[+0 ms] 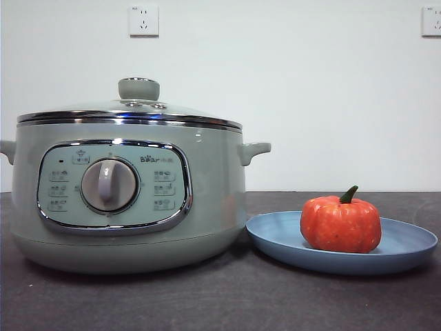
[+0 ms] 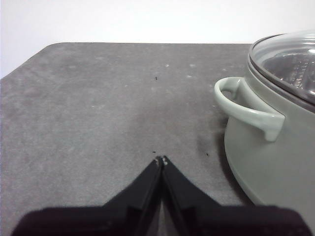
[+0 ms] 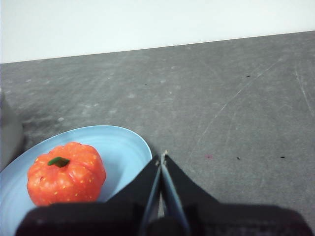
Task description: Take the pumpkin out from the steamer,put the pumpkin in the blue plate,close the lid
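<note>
The sage-green steamer (image 1: 127,196) stands at the left of the front view, its glass lid (image 1: 131,110) seated flat on the rim. To its right the blue plate (image 1: 406,245) lies on the table with the orange pumpkin (image 1: 340,224) upright in it, stem up. My left gripper (image 2: 161,160) is shut and empty, low over bare table beside the steamer's side handle (image 2: 243,105). My right gripper (image 3: 162,156) is shut and empty, just off the blue plate's rim (image 3: 125,140), with the pumpkin (image 3: 66,173) beside it. Neither arm shows in the front view.
A dark grey table (image 1: 220,303) carries everything, backed by a white wall with two sockets (image 1: 143,21). Open tabletop (image 3: 236,108) stretches beyond the right gripper, and more (image 2: 98,108) lies ahead of the left gripper up to the table's rounded far corner.
</note>
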